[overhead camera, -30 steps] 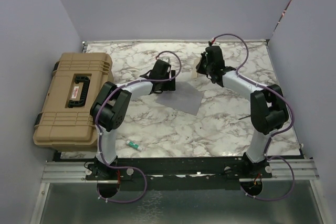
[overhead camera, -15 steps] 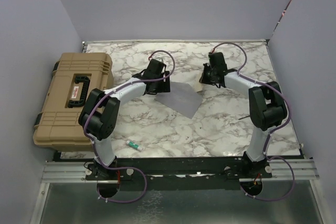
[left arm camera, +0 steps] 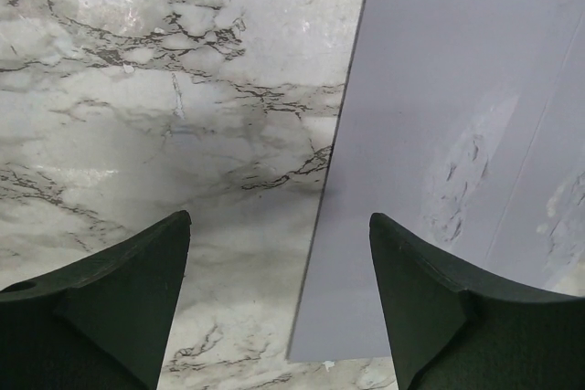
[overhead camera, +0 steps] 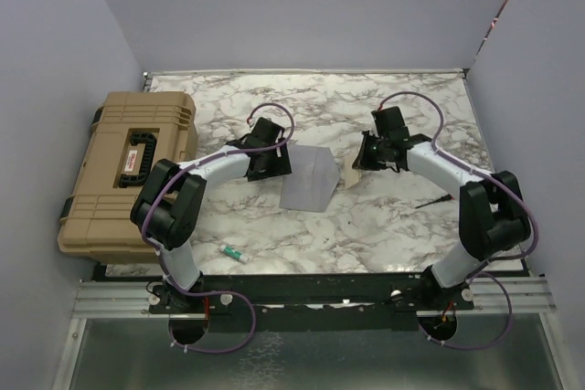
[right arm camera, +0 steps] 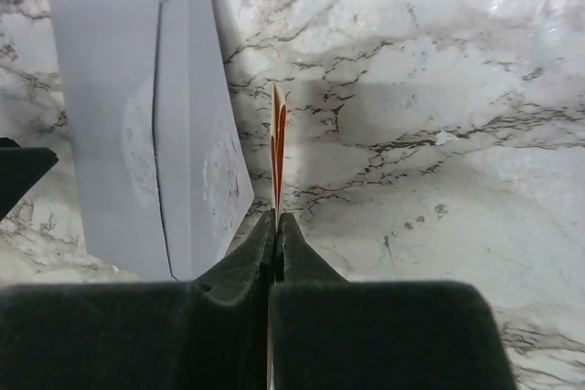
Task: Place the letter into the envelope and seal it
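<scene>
My right gripper (right arm camera: 274, 230) pinches the letter (right arm camera: 277, 143) edge-on, envelope (right arm camera: 137, 107) flat at its 9 o'clock, left gripper (left arm camera: 279, 224) spread above it; inserting and sealing not yet done.

The top camera looks down from high behind the near edge over the whole white marbled worktop (overhead camera: 384, 216). The wrist cameras peer closely down past the left end effector (left arm camera: 277, 226) and right end effector (right arm camera: 276, 221), the latter meeting the peach-tan paper letter (right arm camera: 277, 134) edge-on. All three views share the flat light-grey paper envelope (overhead camera: 309, 178).
</scene>
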Controlling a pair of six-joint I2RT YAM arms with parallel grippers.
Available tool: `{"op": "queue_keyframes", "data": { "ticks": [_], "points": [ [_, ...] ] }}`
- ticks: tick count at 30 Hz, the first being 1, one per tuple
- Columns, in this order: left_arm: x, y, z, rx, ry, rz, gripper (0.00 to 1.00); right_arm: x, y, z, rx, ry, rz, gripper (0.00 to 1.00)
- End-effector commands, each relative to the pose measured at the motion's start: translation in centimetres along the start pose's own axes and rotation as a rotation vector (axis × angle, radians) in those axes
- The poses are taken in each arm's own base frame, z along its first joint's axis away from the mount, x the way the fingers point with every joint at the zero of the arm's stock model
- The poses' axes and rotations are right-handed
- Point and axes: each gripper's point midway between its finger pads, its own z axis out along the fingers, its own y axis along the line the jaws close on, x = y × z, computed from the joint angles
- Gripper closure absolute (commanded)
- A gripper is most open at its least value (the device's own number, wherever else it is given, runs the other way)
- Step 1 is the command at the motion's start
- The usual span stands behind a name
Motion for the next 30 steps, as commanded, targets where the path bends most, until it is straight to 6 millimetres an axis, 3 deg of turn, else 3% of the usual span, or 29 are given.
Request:
{"op": "queue_keyframes", "data": {
  "ticks": [1,6,9,19,30],
  "points": [
    [-0.9,-1.0,-1.0,0.036,-0.026,-0.058,0.20,-2.3,-0.2,-3.1,0.061,-0.103,-0.032,1.00],
    [-0.7,-1.6,-0.9,0.075,-0.015,-0.038,0.22,-3.2,5.3,-4.2,-0.230,-0.119,-0.124,1.00],
    [-0.6,-1.8,-1.0,0.091,-0.008,-0.021,0.27,-3.0,6.7,-3.4,-0.297,-0.070,-0.046,1.00],
    [2.2,-2.4,0.5,0.162,0.109,0.043,0.41,-1.1,5.2,2.9,-0.234,0.043,0.197,1.00],
    [3.8,-2.9,1.3,0.209,0.183,0.078,0.41,1.1,5.7,6.3,-0.201,0.066,0.110,1.00]
  ]
}}
